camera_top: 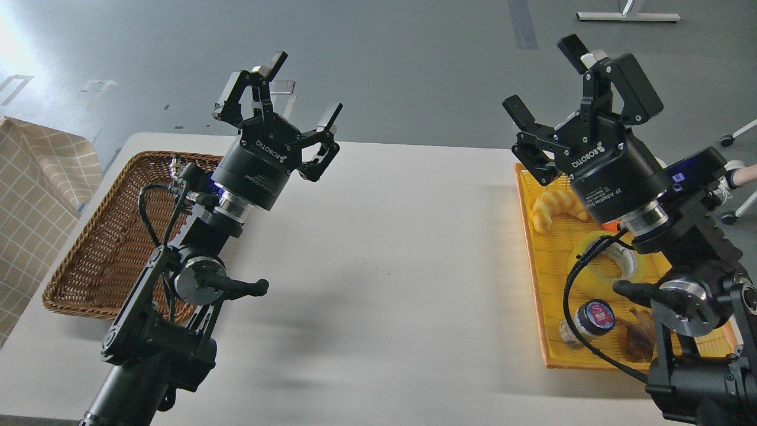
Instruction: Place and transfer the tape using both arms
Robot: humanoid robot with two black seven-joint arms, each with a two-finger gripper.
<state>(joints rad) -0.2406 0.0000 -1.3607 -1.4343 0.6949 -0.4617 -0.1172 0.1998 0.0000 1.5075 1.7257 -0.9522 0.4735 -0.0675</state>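
Observation:
The tape [591, 267], a yellow translucent roll with a pale core, lies flat in the orange tray [535, 296] at the right, partly hidden by my right arm. My right gripper [541, 77] is open and empty, raised high above the tray's far end, well above and beyond the tape. My left gripper [304, 89] is open and empty, raised above the table's far left, beside the wicker basket [94, 260].
In the tray lie a croissant [553, 207], a small jar with a dark lid [591, 316], a brown dried item [639, 337] and an orange thing under my right wrist. A checked cloth [35, 201] is at the far left. The white table [384, 266] spans the middle.

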